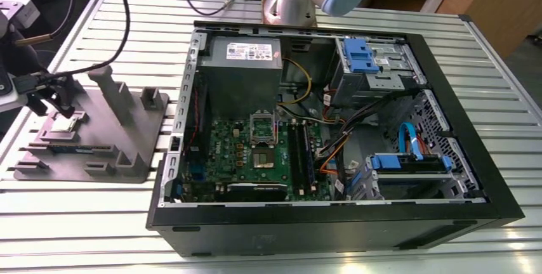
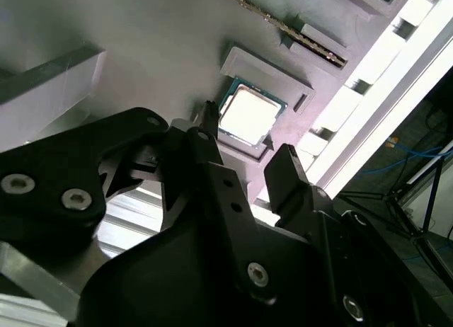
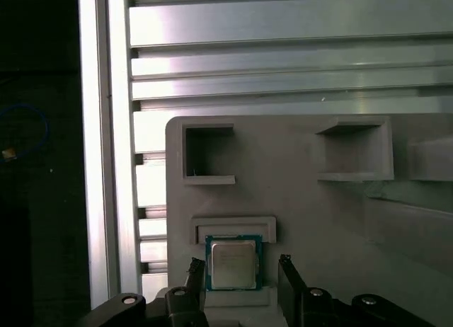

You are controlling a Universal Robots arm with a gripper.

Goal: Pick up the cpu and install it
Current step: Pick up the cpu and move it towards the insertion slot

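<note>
Gripper (image 3: 241,265) is right over the cpu (image 3: 233,265). The chip lies flat in its square pocket near the edge of the grey tray (image 3: 340,221) on the desk, well apart from the open pc case (image 1: 339,223). Jaws wide, one on each side of the chip, nothing held. Chip's square, so no long axis.

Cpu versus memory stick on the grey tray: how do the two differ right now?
The cpu is a small square with a silver top; the memory stick is a long, narrow green strip. The open gripper straddles the cpu, a finger on either side; the memory stick lies away from it. Both sit on the grey tray, outside the computer case.
</note>
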